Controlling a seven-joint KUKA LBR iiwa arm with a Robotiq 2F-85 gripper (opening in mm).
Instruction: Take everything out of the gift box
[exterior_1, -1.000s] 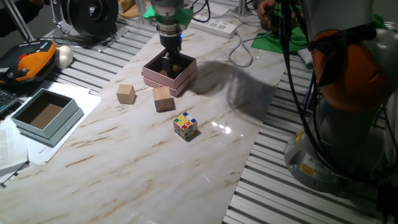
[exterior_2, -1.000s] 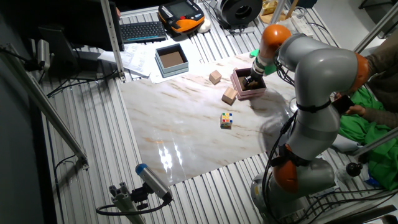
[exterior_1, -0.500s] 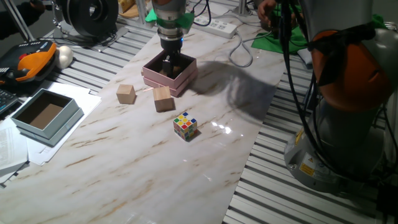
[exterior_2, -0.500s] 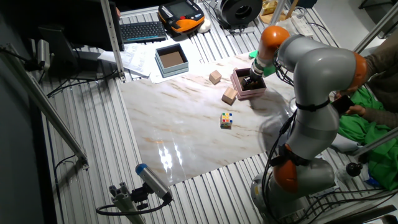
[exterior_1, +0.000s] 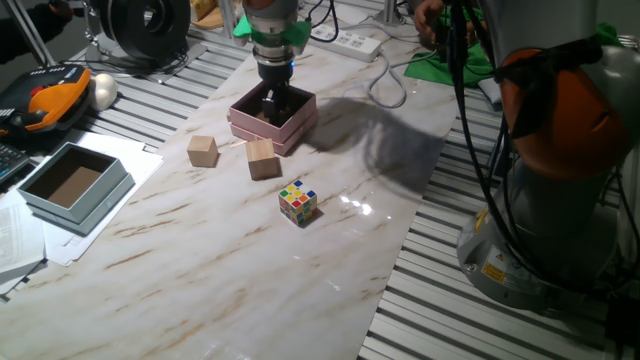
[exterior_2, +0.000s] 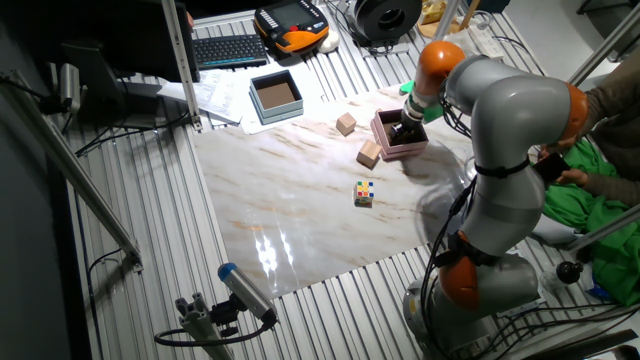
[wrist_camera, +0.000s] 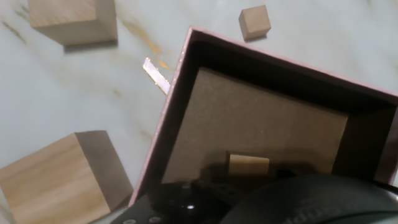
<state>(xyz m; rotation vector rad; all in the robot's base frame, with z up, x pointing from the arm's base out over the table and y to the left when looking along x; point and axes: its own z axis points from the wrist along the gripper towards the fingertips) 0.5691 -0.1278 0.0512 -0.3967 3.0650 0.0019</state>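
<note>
The pale-pink gift box (exterior_1: 290, 125) stands at the far side of the marble board and also shows in the other fixed view (exterior_2: 392, 151). My gripper (exterior_1: 272, 102) reaches straight down into it, fingertips inside the walls; whether they are open or shut is hidden. In the hand view a small light-brown wooden piece (wrist_camera: 247, 164) lies on the box's brown floor (wrist_camera: 249, 112) just above my dark hand body. Two wooden cubes (exterior_1: 203, 150) (exterior_1: 264, 158) sit on the marble outside the box. A tiny wooden cube (wrist_camera: 255, 22) also lies outside the box wall.
A multicoloured puzzle cube (exterior_1: 298, 202) sits near the middle of the board. A grey-blue box (exterior_1: 75, 185) with a brown inside stands on papers at the left. Cables and a power strip (exterior_1: 350, 42) lie behind the gift box. The arm's base (exterior_1: 560, 150) stands at the right.
</note>
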